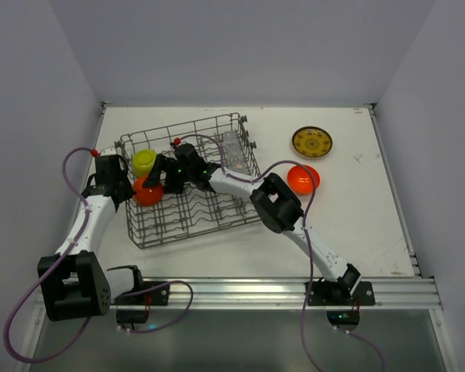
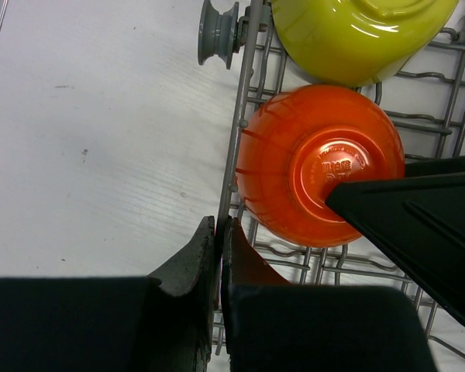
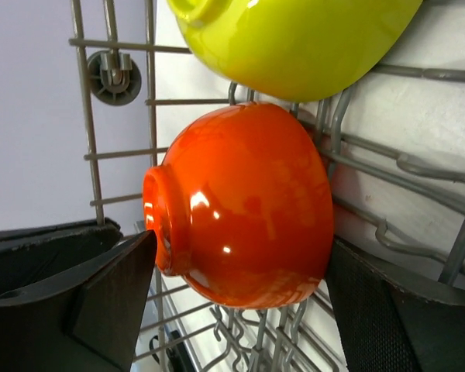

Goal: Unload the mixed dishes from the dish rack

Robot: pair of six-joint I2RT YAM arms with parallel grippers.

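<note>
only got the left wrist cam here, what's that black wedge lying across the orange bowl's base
observer: that is one of the right arm's fingers; the pair stand open on either side of the orange bowl, one by its foot, one by its rim.
operator: anything unloaded yet
observer: yes, a second orange bowl and a patterned plate lie on the table, right of the dish rack.
operator: what else is left inside
observer: clear glassware at the rack's far right corner, too blurred to count.
</note>
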